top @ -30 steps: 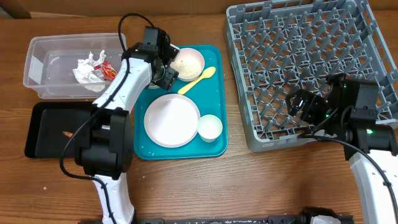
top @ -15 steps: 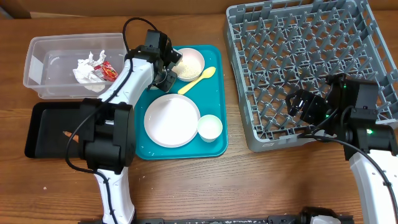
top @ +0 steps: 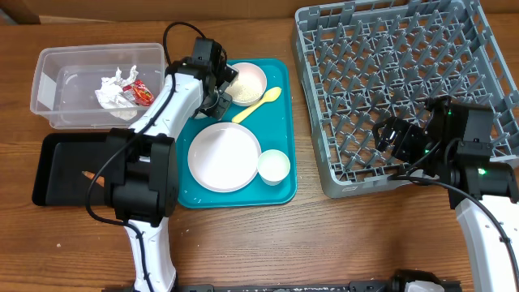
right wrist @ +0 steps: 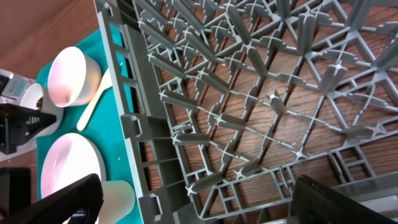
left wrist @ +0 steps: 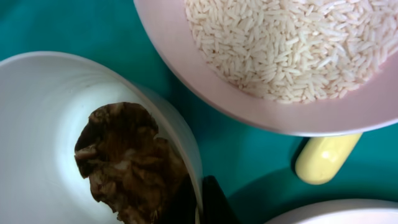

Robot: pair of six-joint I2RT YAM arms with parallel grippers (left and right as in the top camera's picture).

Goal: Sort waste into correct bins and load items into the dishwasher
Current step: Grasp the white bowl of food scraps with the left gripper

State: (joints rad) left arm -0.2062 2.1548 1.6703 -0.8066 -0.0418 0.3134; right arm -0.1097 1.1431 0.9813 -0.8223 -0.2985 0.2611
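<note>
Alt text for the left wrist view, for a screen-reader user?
The left gripper is shut on the rim of a white bowl holding brown food lumps, seen close from above. Beside it on the teal tray sit a second bowl full of white rice, the tip of a pale yellow spoon and a white plate at the frame's edge.

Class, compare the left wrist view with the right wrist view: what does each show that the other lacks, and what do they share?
Only the left wrist view plainly shows food: white rice and brown lumps in a small bowl whose rim the left hand pinches. Only the right wrist view shows the grey rack, the cup and the open right hand. Both show the teal tray, yellow spoon and plate.
</note>
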